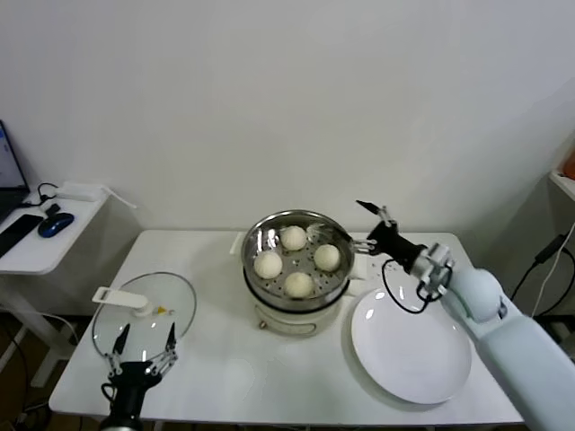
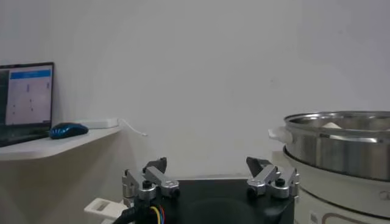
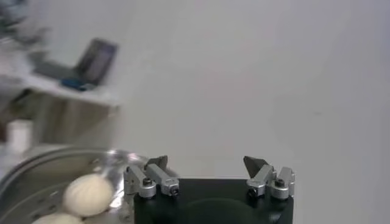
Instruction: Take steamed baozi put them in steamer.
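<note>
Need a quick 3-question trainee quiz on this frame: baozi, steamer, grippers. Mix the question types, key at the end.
1. How many steamed baozi lie in the steamer?
2. True or false: a baozi is left on the white plate.
3. Which describes the right gripper?
A. Shut on a baozi above the plate
B. Open, empty, beside the steamer's rim on the plate side
C. Resting on the glass lid

Key:
1. Four.
2. False; the plate is bare.
3. B. The left gripper is also open, low at the table's near edge by the glass lid.
</note>
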Controlling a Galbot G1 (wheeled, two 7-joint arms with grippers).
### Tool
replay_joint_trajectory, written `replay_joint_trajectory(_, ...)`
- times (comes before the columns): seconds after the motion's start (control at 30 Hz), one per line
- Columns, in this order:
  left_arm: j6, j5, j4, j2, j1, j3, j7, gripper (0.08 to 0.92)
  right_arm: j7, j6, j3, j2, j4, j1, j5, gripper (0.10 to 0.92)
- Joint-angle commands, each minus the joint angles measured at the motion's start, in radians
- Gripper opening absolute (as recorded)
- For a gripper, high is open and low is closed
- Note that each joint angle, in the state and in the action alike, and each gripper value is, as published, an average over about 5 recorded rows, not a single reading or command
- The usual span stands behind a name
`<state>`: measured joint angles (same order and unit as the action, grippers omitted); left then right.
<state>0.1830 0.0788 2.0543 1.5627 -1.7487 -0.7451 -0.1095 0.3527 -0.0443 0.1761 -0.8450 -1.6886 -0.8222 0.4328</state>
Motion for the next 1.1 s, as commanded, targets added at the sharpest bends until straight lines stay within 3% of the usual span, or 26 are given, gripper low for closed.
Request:
replay_joint_trajectory(0.03, -0.033, 0.002, 0.004, 0.002, 0.006, -0.016, -0.009, 0.823, -0.213, -0.144, 0.432, -0.348, -0.154, -0.61, -0.066, 0.823)
replay_joint_trajectory(0.43, -0.083, 0.008, 0.0, -0.008, 0.036, -0.039, -0.015, 0.823, -0.148, -0.261, 0.386, -0.464, -0.193, -0.828, -0.057, 0.823)
replay_joint_trajectory(1.1, -0.073, 0.051, 0.027, -0.011, 0.01, -0.058, -0.073, 0.823, -0.174, -0.229, 0.382, -0.442, -0.175, -0.782, -0.047, 0.823)
